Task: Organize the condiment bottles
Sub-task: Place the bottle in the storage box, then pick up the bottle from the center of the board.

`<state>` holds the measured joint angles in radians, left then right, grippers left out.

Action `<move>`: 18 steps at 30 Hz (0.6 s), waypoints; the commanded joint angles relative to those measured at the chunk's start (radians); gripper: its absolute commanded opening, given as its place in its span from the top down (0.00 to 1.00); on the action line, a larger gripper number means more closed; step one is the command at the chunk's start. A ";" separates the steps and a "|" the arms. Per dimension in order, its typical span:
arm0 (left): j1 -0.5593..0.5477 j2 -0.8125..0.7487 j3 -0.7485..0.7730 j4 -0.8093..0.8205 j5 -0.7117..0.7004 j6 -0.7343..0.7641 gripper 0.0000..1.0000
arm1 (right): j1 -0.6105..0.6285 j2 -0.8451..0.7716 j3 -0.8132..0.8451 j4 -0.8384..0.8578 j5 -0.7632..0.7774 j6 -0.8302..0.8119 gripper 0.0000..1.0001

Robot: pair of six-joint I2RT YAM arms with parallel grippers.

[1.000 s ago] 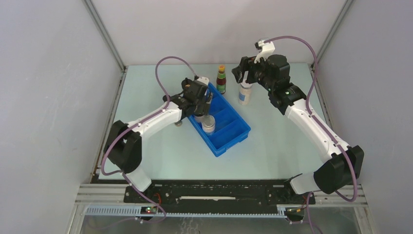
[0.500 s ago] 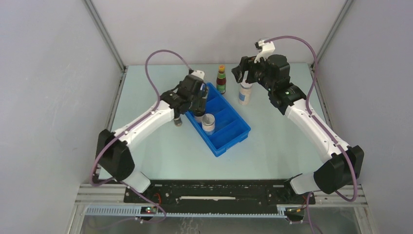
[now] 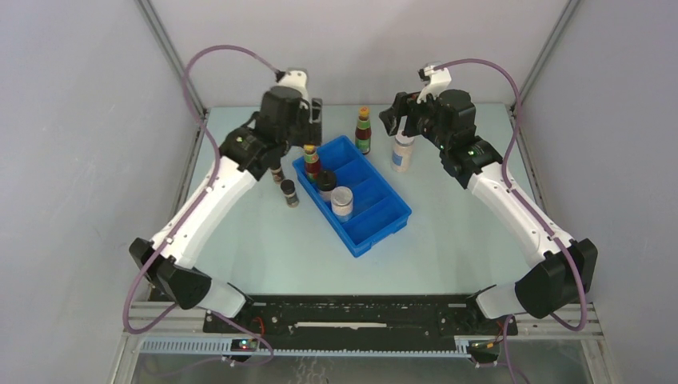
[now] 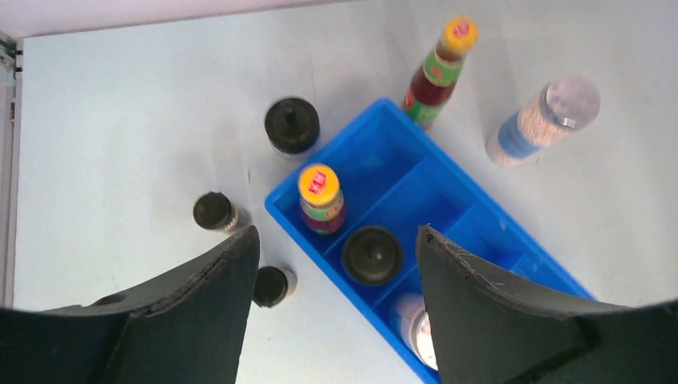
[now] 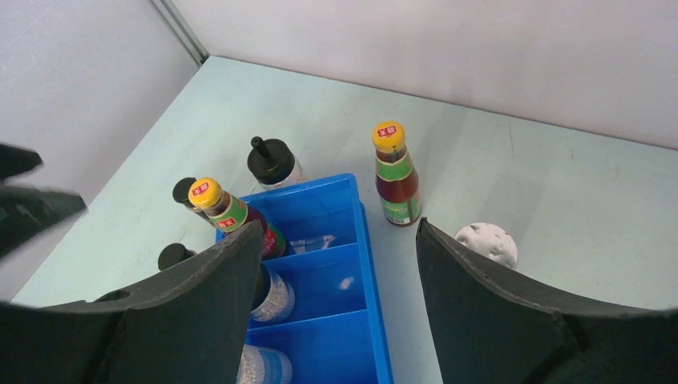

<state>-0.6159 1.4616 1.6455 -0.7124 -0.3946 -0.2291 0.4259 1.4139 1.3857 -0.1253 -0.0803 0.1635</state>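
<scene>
A blue tray (image 3: 382, 218) holds a dark-red bottle (image 3: 312, 164) in its far compartment. In front of it in the tray come a black-lidded jar (image 3: 326, 182) and a pale white-capped jar (image 3: 342, 202). A second dark-red bottle (image 3: 364, 130) and a pale jar (image 3: 402, 154) stand on the table beyond the tray. My left gripper (image 3: 308, 120) hangs high over the tray's far left end, open and empty; in its wrist view (image 4: 337, 232) the bottle (image 4: 321, 198) sits far below. My right gripper (image 3: 397, 120) hovers open above the pale jar (image 5: 486, 242).
Left of the tray stand a knob-lidded black jar (image 4: 292, 126) and two small black-lidded jars (image 4: 214, 211) (image 4: 270, 286). The enclosure's walls close in the table at the back and both sides.
My left arm has lifted up and back from the tray, uncovering a dark-red bottle standing in the far compartment. The right arm has not moved.
</scene>
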 commanded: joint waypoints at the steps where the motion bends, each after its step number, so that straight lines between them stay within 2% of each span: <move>1: 0.139 0.006 0.128 -0.002 0.128 -0.038 0.24 | 0.001 -0.019 0.002 0.044 -0.002 0.008 0.21; 5: 0.274 0.081 0.224 0.003 0.250 -0.063 0.26 | -0.003 -0.006 0.017 0.032 -0.005 0.004 0.21; 10: 0.382 0.204 0.317 0.000 0.339 -0.036 0.30 | -0.002 0.027 0.067 0.007 -0.003 -0.004 0.21; 14: 0.407 0.272 0.281 0.057 0.421 0.012 0.31 | -0.004 0.058 0.100 -0.015 0.005 -0.014 0.21; 18: 0.434 0.305 0.190 0.173 0.529 -0.013 0.32 | -0.004 0.090 0.125 -0.031 0.011 -0.022 0.21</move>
<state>-0.2035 1.7508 1.8969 -0.6590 -0.0185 -0.2516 0.4255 1.4796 1.4544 -0.1463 -0.0799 0.1585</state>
